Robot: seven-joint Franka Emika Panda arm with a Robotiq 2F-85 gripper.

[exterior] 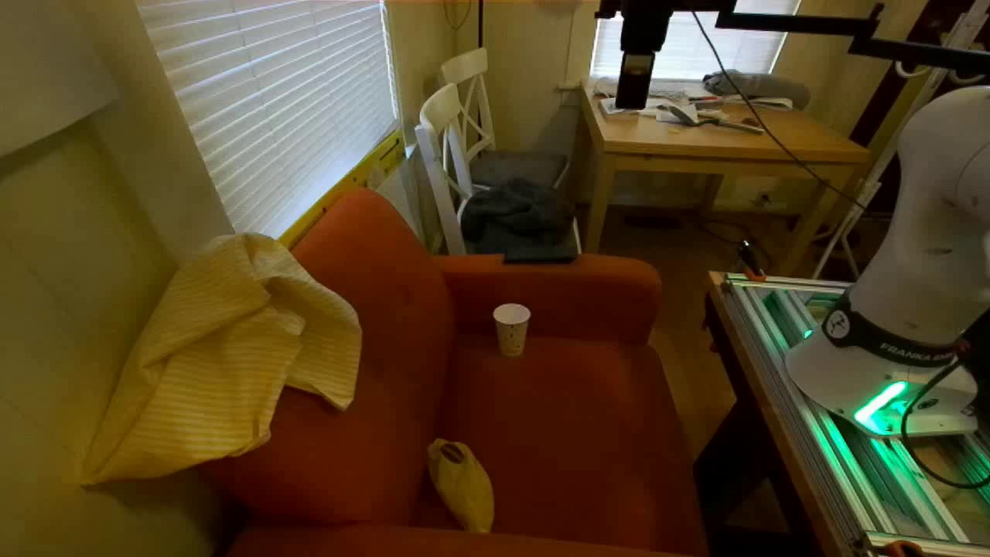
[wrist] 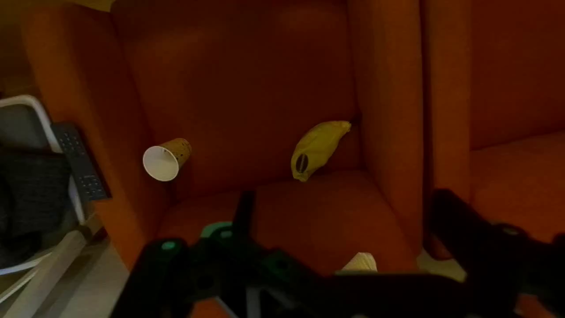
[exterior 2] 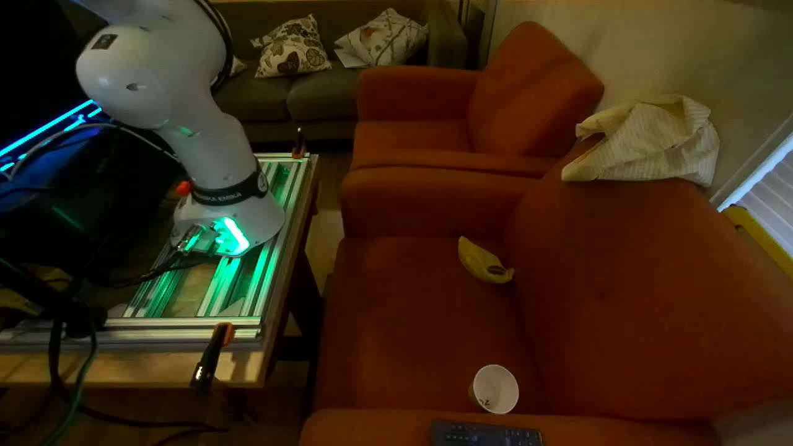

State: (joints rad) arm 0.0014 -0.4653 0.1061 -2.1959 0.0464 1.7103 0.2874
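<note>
Orange armchair (exterior 2: 421,303) bears striped cloth (exterior 2: 650,145), remote (wrist: 79,161), cup (exterior: 511,333) and yellow object (wrist: 322,145)

wrist view: end effector (wrist: 346,199) blurred | striped cloth (wrist: 361,262) mostly hidden | chair (wrist: 22,126) cut off left

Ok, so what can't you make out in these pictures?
Remote: partly cut off by the bottom edge in an exterior view; any lettering is too small in the wrist view.
Banana-shaped thing: any print on its dark mark is too small in the wrist view.
Cloth: mostly hidden by the gripper in the wrist view.
Robot arm: upper part cut off by the top edge in an exterior view.
</note>
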